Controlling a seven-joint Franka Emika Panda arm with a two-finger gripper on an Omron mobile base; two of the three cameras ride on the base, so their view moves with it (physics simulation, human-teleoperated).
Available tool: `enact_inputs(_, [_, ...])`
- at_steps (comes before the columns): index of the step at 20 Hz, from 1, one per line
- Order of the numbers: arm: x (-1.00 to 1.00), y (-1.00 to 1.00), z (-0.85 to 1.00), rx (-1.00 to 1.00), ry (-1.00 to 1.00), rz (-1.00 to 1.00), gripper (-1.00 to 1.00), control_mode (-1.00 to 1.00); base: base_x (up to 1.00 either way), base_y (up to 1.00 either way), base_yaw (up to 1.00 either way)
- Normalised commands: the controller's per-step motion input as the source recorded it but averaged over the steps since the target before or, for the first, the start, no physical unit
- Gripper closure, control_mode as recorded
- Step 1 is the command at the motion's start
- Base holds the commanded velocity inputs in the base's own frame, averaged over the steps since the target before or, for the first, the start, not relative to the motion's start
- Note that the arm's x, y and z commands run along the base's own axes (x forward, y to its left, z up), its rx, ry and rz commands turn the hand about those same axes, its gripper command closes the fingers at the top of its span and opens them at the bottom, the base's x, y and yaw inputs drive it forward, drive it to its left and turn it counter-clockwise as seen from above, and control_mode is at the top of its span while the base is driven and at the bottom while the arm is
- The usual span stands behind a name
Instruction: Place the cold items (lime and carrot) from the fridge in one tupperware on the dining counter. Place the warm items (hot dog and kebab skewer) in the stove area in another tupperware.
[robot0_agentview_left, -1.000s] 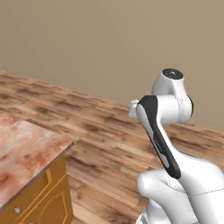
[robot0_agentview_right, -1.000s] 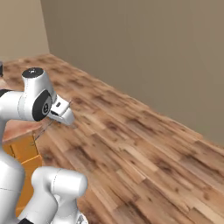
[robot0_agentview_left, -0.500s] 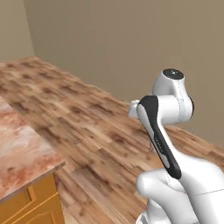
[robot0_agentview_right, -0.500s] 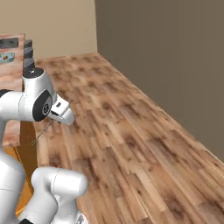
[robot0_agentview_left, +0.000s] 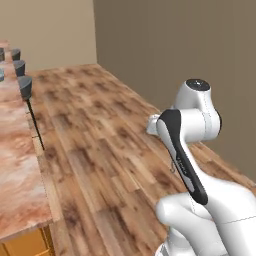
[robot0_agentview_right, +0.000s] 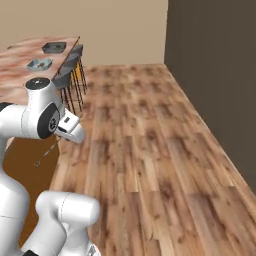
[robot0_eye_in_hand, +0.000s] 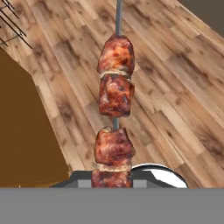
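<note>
Glossy white arm at the lower right of the left base view: rounded, bulbous shells, a dark grey band running along 1 link, and a dark round cap on the top joint, marked with a small light dot.

counter: one dark grey and one light blue tupperware on top | stools: along its edge | floor: wood
</note>
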Motion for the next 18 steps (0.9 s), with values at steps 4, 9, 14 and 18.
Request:
enact_inputs(4, [0.00,0.00,0.00,0.00,0.00,0.00,1.00,1.00,1.00,-0.59,0.46])
enact_inputs(9, [0.00,0.00,0.00,0.00,0.00,0.00,1.00,1.00,1.00,-0.59,0.45])
enact_inputs(14, [0.00,0.00,0.00,0.00,0.00,0.00,1.00,1.00,1.00,-0.54,0.44])
enact_inputs(18, [0.00,0.00,0.00,0.00,0.00,0.00,1.00,1.00,1.00,-0.58,0.45])
